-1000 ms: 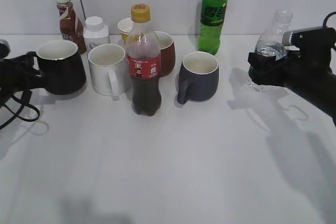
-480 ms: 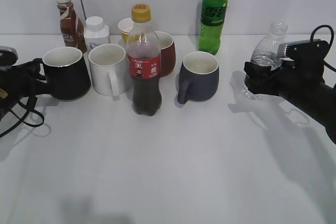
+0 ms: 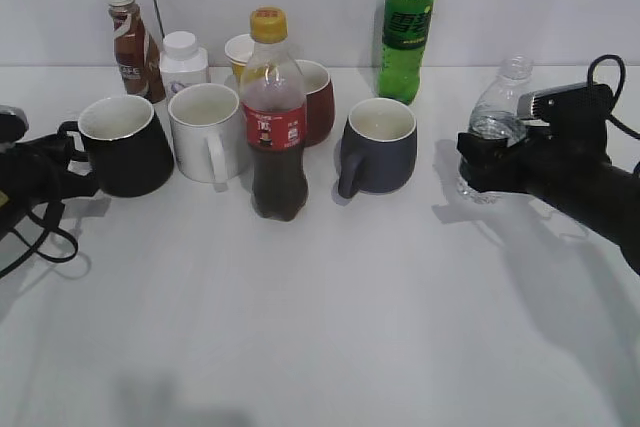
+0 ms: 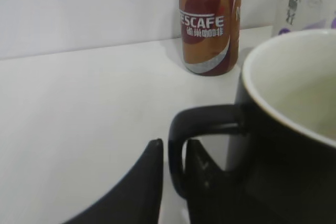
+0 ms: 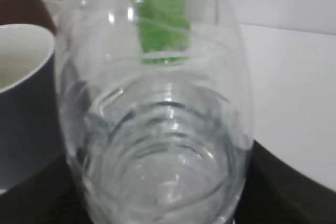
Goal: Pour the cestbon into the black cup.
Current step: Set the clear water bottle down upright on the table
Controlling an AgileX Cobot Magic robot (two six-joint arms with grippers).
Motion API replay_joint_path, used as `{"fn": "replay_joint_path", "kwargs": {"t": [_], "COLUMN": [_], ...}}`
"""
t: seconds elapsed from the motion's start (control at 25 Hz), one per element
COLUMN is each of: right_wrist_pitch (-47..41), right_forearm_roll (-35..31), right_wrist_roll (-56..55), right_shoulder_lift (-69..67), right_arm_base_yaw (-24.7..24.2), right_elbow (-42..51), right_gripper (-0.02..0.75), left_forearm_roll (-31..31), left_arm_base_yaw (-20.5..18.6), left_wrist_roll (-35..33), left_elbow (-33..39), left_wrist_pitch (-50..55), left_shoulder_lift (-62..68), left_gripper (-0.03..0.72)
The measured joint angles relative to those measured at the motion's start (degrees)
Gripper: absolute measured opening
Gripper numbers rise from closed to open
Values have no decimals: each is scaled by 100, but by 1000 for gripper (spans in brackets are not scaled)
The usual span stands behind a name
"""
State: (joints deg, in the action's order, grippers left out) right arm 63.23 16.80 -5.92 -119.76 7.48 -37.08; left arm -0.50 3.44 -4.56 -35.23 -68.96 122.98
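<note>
The cestbon (image 3: 497,107) is a clear ribbed bottle without a cap at the right of the exterior view. My right gripper (image 3: 482,162) is shut on its lower body and holds it upright. In the right wrist view the cestbon (image 5: 157,124) fills the frame and hides the fingertips. The black cup (image 3: 125,145), with a white inside, stands at the left. My left gripper (image 3: 62,155) is opening at its loop handle. The left wrist view shows the black cup (image 4: 283,145) with the gripper (image 4: 176,156) opening at the handle.
Between the two stand a white mug (image 3: 205,131), a cola bottle (image 3: 273,117), a dark red mug (image 3: 315,100) and a blue-grey mug (image 3: 378,144). A green soda bottle (image 3: 406,22), a Nescafe bottle (image 3: 128,42) and a white jar (image 3: 183,60) line the back wall.
The right gripper has lowered the cestbon toward the table. The left gripper has shifted the black cup to the right, toward the white mug.
</note>
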Motion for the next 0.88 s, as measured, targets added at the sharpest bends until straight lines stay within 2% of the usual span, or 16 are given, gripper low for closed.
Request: {"fn": "replay_joint_path", "kwargs": {"t": [0.2, 0.4, 0.52, 0.72, 0.88], "right_wrist_pitch": [0, 40, 122, 162, 12], "right_forearm_roll": [102, 102, 90, -44, -100], "right_wrist_roll": [0, 0, 5, 10, -24], "right_shoulder_lift": [-38, -85, -85, 202, 1159], "right_arm_base_yaw": [0, 0, 0, 0, 0], "right_elbow": [0, -12, -30, -30, -30], "right_gripper": [477, 596, 637, 647, 647], "left_forearm_roll": [0, 0, 0, 0, 0], "left_arm_base_yaw": [0, 0, 0, 0, 6], "left_wrist_roll": [6, 6, 10, 10, 10], "left_elbow": [160, 389, 613, 929, 1152], "left_wrist_pitch": [-7, -27, -22, -11, 28], "left_shoulder_lift": [-5, -55, -119, -623, -1452], "left_gripper": [179, 198, 204, 214, 225]}}
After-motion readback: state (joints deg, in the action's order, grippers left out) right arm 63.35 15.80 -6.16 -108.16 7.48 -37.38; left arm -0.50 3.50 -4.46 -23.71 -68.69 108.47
